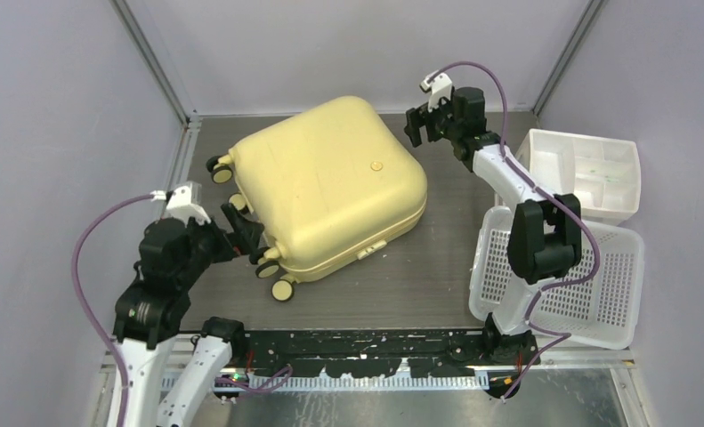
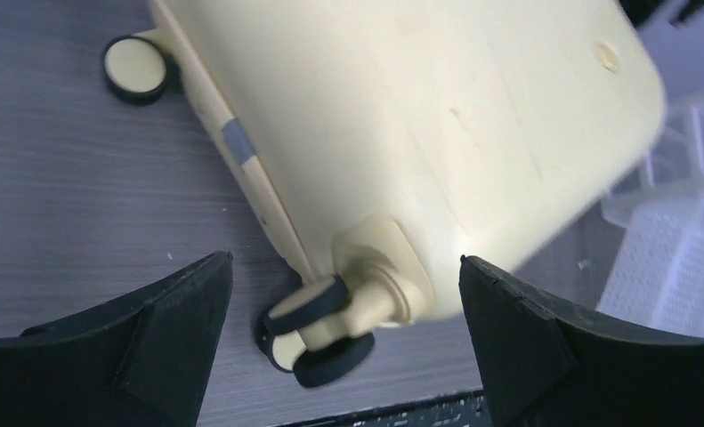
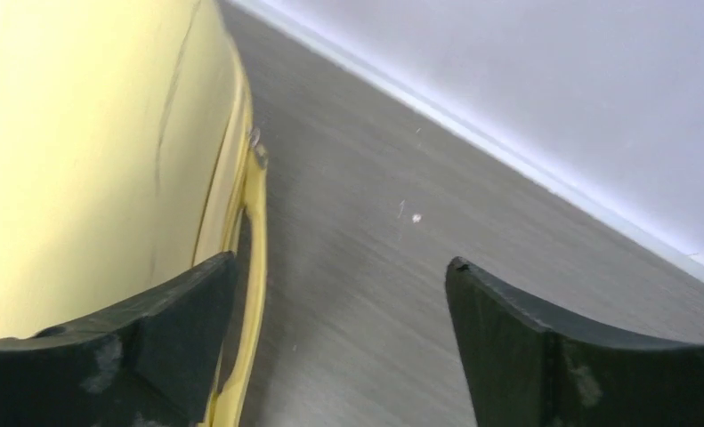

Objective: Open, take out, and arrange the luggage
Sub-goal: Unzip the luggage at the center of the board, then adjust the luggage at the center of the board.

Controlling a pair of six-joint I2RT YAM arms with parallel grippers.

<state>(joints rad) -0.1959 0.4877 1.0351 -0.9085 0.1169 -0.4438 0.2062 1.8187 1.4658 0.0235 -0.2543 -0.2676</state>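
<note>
Item: luggage [image 1: 326, 191], pale yellow hard shell, lying flat and closed on the worktop [image 1: 437, 285], left of centre, its caster wheels turned toward the left arm [image 1: 165, 267]. Left jaws: spread wide, holding nothing, set around the near corner caster [image 2: 317, 329] without touching it. Right jaws: likewise wide and empty, beside the far right corner of the case, one finger close to the shell seam [image 3: 252, 213]. Also present: white perforated basket [image 1: 597, 294] and white compartment bin [image 1: 588, 169], at the right. Step in hand, as judged: opening the lid. Advice: steady the lower shell at the wheel end, work the small fitting [image 1: 372, 251] on the near edge, possibly a latch though too small to tell, then lift along the seam. Markings: a small round badge [image 1: 376, 165] on the lid; no writing legible anywhere.
</note>
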